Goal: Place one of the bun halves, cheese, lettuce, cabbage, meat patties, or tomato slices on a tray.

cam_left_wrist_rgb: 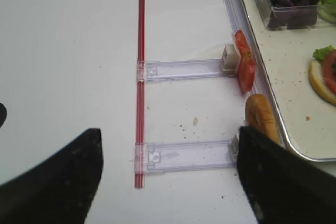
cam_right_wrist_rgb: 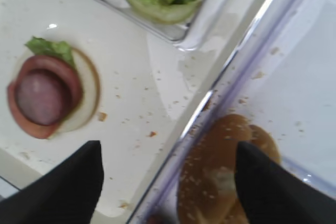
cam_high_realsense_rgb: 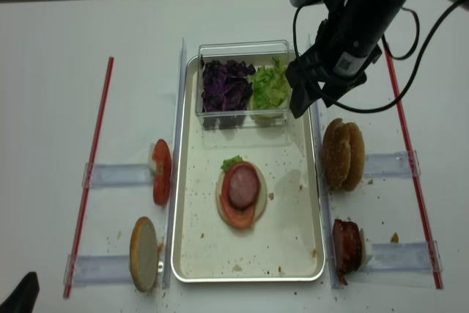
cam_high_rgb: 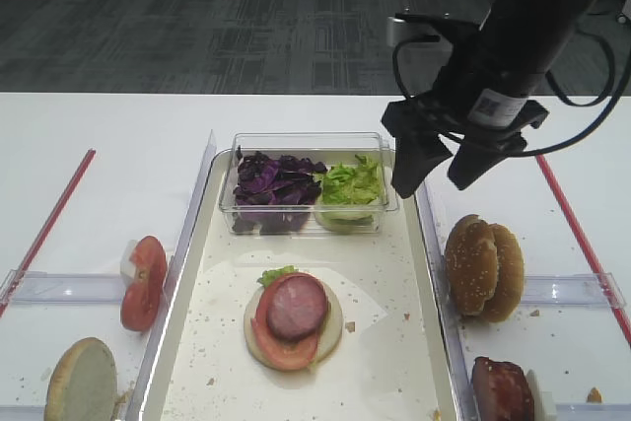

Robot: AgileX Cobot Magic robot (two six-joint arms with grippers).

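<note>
White table (cam_high_rgb: 108, 165), tray (cam_high_rgb: 394, 342) centred, stack (cam_high_rgb: 293, 320) half built. Our right gripper (cam_high_rgb: 434, 173) hangs with jaws spread, empty, above the sesame buns (cam_high_rgb: 482, 266) outside the tray's right rim. Next, we judge: descend, pinch one bun. Left jaws spread, idle.

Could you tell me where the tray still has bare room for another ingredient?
On the tray, bare patches lie left and right of the stacked bun, and a wide strip runs between it and the near rim. The far end is crowded: the clear box of cabbage and lettuce fills it.
</note>
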